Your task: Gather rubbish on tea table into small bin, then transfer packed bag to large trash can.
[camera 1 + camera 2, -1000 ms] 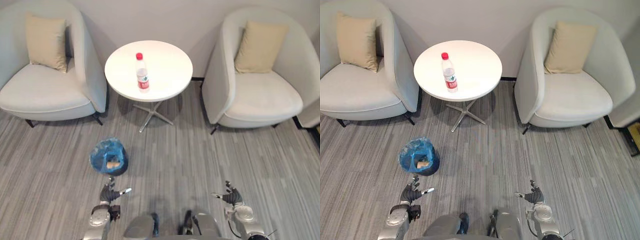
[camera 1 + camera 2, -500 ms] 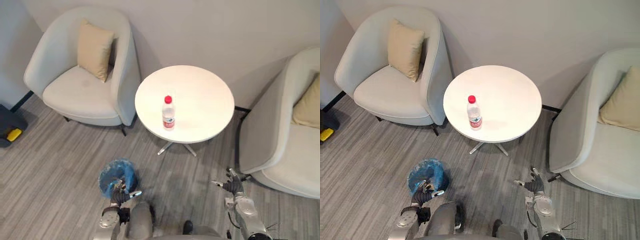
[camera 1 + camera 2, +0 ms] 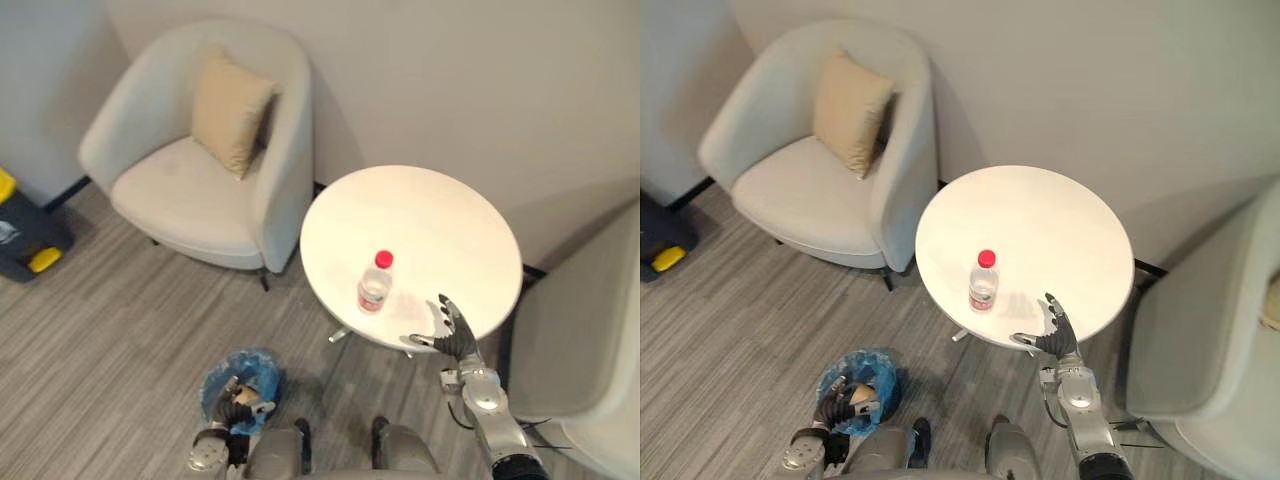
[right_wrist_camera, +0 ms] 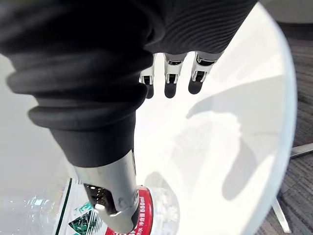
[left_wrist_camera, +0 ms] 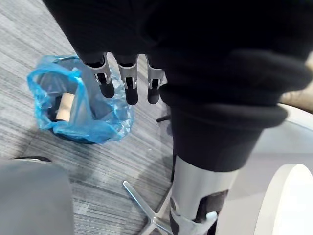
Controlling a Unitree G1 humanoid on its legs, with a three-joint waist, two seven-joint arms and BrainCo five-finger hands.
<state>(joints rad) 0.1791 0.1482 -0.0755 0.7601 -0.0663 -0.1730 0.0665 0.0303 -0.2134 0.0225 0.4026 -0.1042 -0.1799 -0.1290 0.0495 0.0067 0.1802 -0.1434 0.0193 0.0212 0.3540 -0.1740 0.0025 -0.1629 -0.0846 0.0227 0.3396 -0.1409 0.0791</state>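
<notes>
A clear water bottle (image 3: 374,286) with a red cap stands upright near the front of the round white tea table (image 3: 430,215). My right hand (image 3: 452,334) hovers open over the table's near edge, just right of the bottle and apart from it. In the right wrist view its straight fingers (image 4: 168,81) point across the tabletop, with the bottle (image 4: 68,215) beside the thumb. The small bin (image 3: 240,378) with a blue bag stands on the floor left of the table, holding a brownish scrap (image 5: 63,105). My left hand (image 3: 236,400) hangs open low beside it.
A pale armchair (image 3: 190,190) with a beige cushion stands left of the table, and another armchair (image 3: 585,370) is close on the right. A dark can (image 3: 25,235) with yellow parts sits at the far left. The table's metal foot (image 5: 146,208) spreads near the bin.
The camera has moved closer, to the table. My right hand has moved forward and a little up to over the table edge beside the bottle. The left hand stays low by the bin.
</notes>
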